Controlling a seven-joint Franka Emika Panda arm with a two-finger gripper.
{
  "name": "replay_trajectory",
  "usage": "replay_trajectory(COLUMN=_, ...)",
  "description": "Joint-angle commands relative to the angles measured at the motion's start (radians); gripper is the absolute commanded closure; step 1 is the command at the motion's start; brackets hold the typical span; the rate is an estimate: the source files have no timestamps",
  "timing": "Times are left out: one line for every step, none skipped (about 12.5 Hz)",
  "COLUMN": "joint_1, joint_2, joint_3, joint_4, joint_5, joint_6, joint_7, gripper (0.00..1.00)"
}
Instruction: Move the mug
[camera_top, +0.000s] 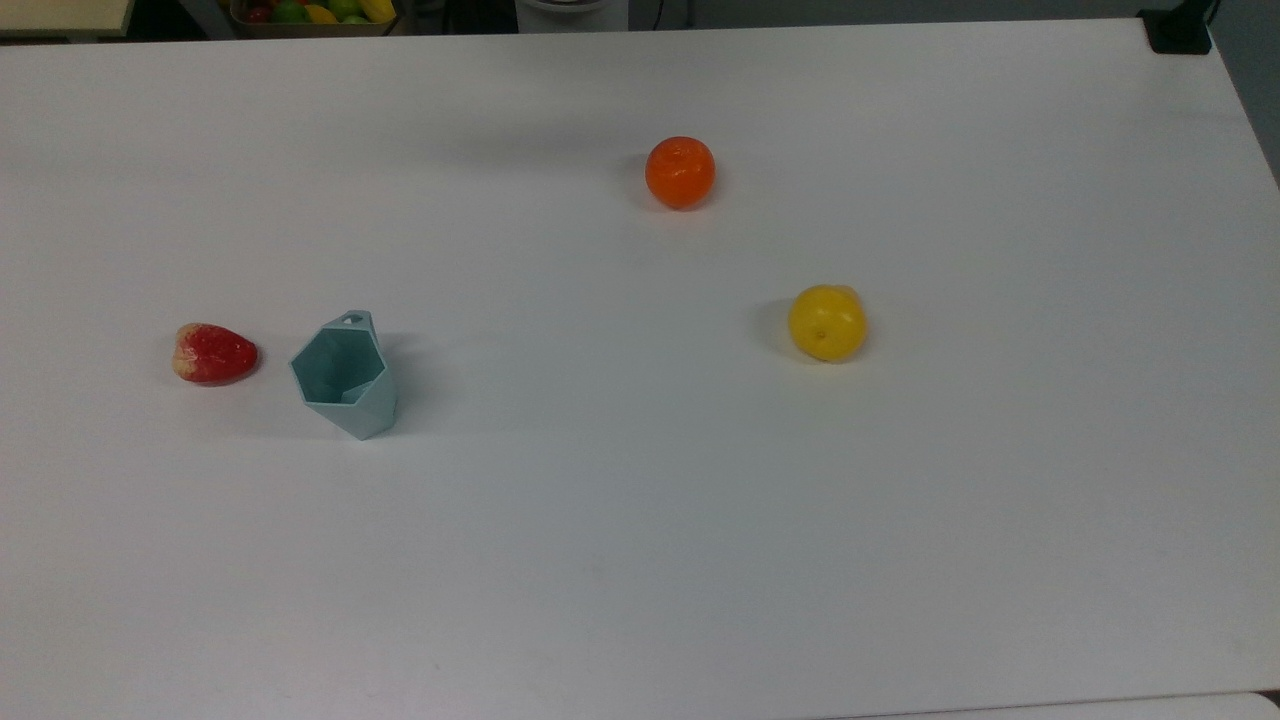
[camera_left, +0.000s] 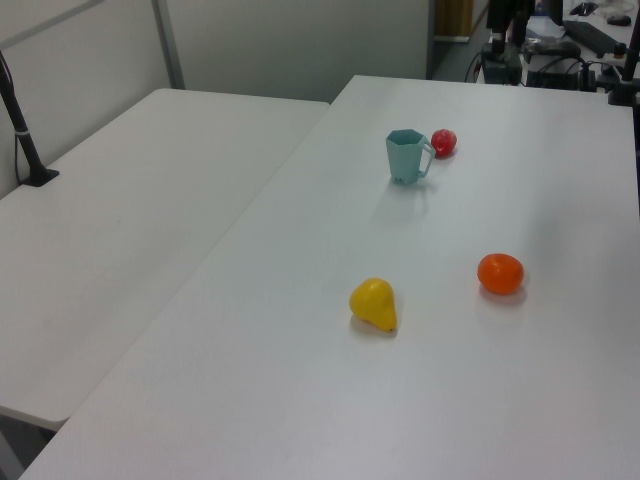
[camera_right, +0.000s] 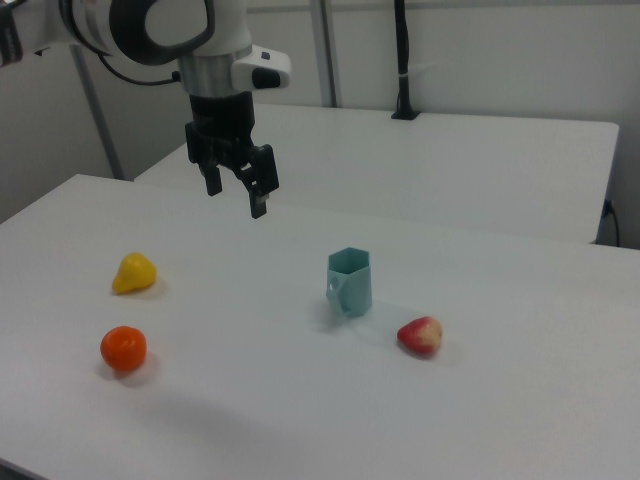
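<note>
Nothing done yet; gripper hangs high, fingers apart and empty; mug stands untouched, well below them on the worktop.

Beyond the counter's far edge in the top view, a tray of fruit is cut off by the picture's top edge. In the right view, the arm above the mug runs out at the upper left corner, its base unseen.
</note>
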Motion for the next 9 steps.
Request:
replay_trajectory(joint_1=0.002, joint_2=-0.026, joint_3=0.001, joint_4=-0.022, joint_5=-0.009, joint_6=-0.022, joint_7=-0.007, gripper=0.00)
replay_trajectory(joint_1=0.000, joint_2=-0.028, joint_3=0.001, joint_4=-0.022, joint_5=-0.009, joint_6=-0.022, joint_7=-0.007, gripper=0.00)
replay_trajectory(joint_1=0.000, joint_2=-0.026, joint_3=-0.001, joint_4=-0.022, joint_5=-0.003, joint_6=-0.022, joint_7=-0.007, gripper=0.00)
replay_trajectory(joint_1=0.000, joint_2=-0.026, joint_3=-0.001, joint_4=-0.022, joint_5=0.001, joint_6=-0.021, joint_7=-0.007, gripper=0.00)
replay_trajectory(joint_1=0.000, joint_2=-0.025, joint_3=-0.001, joint_4=-0.022, joint_5=0.007, joint_6=-0.019, joint_7=-0.007, gripper=0.00)
replay_trajectory(joint_1=0.000, joint_2=-0.023, joint_3=-0.001, joint_4=-0.022, joint_5=0.011, joint_6=-0.021, joint_7=-0.005, gripper=0.00)
replay_trajectory(joint_1=0.006, joint_2=-0.021, joint_3=-0.001, joint_4=-0.028, joint_5=0.014, joint_6=-0.022, joint_7=-0.004, gripper=0.00)
replay_trajectory(joint_1=0.009, joint_2=-0.015, joint_3=0.001, joint_4=-0.026, joint_5=0.014, joint_6=-0.022, joint_7=-0.007, gripper=0.00)
replay_trajectory(joint_1=0.003, joint_2=-0.012, joint_3=0.002, joint_4=-0.020, joint_5=0.018, joint_6=-0.015, joint_7=-0.004, gripper=0.00)
